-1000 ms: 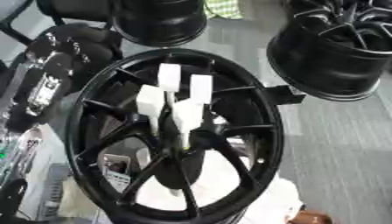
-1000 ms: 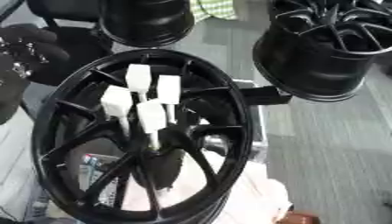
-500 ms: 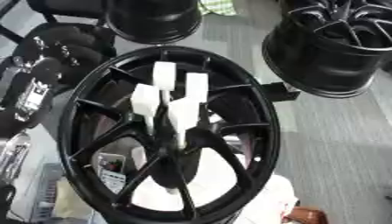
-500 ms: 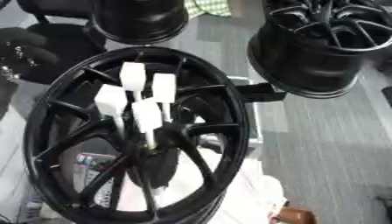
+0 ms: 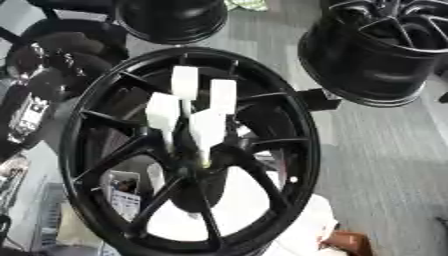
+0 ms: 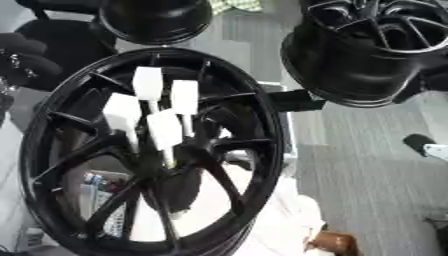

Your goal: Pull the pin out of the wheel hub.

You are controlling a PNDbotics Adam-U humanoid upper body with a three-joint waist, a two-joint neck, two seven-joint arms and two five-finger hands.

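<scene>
A large black spoked wheel hub (image 5: 289,150) fills the middle of both eye views. My left hand (image 5: 194,131) is off to the left of the hub. Four white block-headed pegs stand around the centre bore. A small pale yellowish piece, the pin (image 5: 203,160), shows at the foot of a white peg at the hub centre. My right hand shows at the right edge of the right eye view.
A second black wheel (image 6: 367,55) stands at the upper right, close to the hub's rim. A third wheel (image 5: 171,20) is at the top. Dark equipment (image 5: 39,95) crowds the left side. Grey floor (image 5: 385,165) lies to the right, and a brown object (image 5: 341,242) sits low.
The whole picture has shifted a little, so the camera moved. My left hand keeps the same place to the left of the hub, with the same finger pose.
</scene>
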